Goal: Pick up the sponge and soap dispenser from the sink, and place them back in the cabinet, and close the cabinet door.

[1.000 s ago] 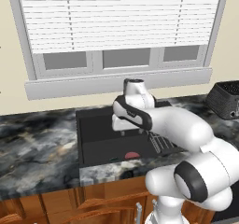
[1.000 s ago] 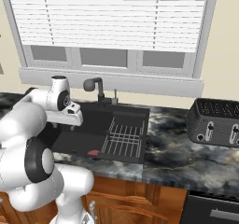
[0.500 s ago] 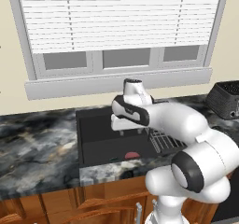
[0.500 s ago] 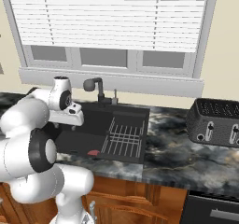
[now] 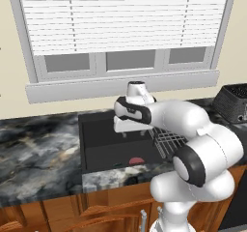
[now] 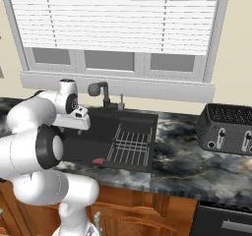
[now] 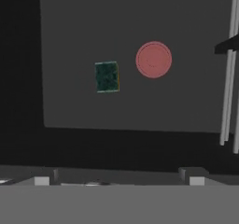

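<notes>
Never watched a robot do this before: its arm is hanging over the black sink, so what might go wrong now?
The round red-pink thing lies low on the basin floor, so the open claw might slip off it. A small dark green rectangular sponge beside it could be nudged by mistake. The metal wire rack sits close, risking a bump.

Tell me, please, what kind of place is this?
Most likely a home kitchen, rendered: a black sink set in a marble-look counter, a toaster beside it, and a window with blinds above.

You will find no readable text, label, brand, number or sign on anything in these views.
</notes>
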Motion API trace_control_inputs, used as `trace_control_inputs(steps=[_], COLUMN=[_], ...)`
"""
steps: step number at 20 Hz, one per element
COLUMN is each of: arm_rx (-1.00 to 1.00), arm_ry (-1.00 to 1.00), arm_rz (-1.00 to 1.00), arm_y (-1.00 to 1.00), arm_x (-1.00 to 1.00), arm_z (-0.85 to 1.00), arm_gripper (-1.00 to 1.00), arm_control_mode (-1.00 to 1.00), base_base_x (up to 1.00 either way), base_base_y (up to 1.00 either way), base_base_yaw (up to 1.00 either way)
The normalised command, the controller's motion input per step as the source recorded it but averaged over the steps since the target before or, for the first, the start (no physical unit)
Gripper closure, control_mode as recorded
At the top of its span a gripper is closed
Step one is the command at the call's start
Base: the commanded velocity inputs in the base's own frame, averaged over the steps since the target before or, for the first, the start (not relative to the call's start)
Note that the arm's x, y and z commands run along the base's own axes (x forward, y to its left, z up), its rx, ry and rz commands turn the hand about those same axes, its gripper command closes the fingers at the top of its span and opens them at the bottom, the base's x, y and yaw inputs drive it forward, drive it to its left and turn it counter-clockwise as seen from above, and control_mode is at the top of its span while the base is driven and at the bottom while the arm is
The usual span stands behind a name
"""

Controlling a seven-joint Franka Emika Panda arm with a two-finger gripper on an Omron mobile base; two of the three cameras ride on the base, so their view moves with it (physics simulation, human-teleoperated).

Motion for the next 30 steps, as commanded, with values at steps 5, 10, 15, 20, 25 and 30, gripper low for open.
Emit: trace_control_inputs(steps=[5, 10, 15, 20, 25, 30], arm_rx=[-0.01, -0.02, 0.0, 0.0, 0.0, -0.01], arm_ry=[0.0, 0.0, 0.0, 0.0, -0.01, -0.01], arm_rz=[0.0, 0.0, 0.0, 0.0, 0.0, 0.0], arm_y=[0.04, 0.05, 0.0, 0.0, 0.01, 0.06], arm_x=[0.16, 0.04, 0.01, 0.08, 0.12, 0.1], arm_z=[-0.14, -0.23, -0.23, -0.23, -0.16, -0.17], arm_gripper=[-1.0, -1.0, -1.0, -1.0, -1.0, -1.0], arm_control_mode=[-1.0, -1.0, -1.0, -1.0, -1.0, -1.0], base_base_x=[0.0, 0.0, 0.0, 0.0, 0.0, 0.0], base_base_y=[0.0, 0.0, 0.0, 0.0, 0.0, 0.0], base_base_yaw=[0.0, 0.0, 0.0, 0.0, 0.0, 0.0])
